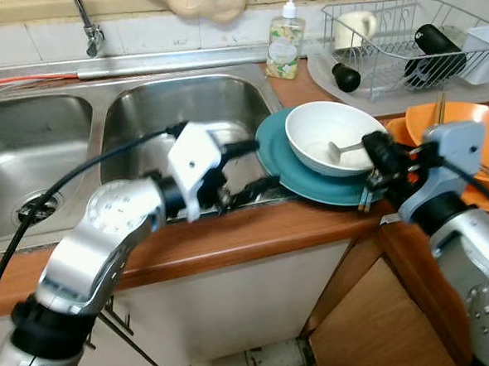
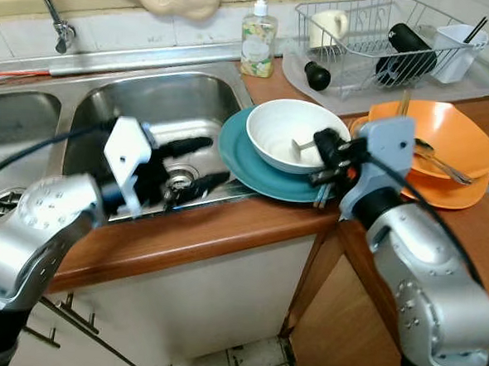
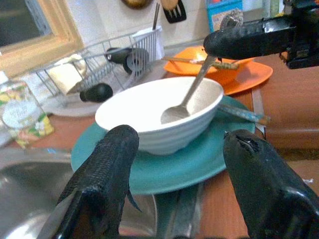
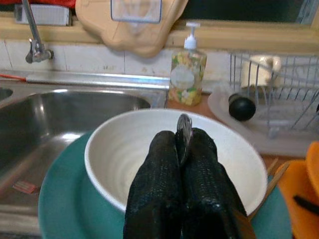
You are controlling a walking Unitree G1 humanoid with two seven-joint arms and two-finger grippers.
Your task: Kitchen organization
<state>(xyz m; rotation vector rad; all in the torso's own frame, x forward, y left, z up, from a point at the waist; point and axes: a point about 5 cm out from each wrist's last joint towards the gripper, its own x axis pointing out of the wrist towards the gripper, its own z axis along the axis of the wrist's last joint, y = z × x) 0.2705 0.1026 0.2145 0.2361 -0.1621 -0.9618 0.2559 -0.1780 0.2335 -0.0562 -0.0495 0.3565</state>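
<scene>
Pinching spoon [image 1: 344,148] inside white bowl [image 1: 330,135] on teal plate [image 1: 289,167], right end effector [image 1: 378,151]; left end effector [image 1: 258,166] agape beside sink [image 1: 183,105].

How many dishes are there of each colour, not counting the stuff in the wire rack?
White: 1, the white bowl, with the spoon the right gripper pinches.
Teal: 1, the teal plate under it.
Orange: 2, an orange bowl on an orange plate.
Total: 4
</scene>
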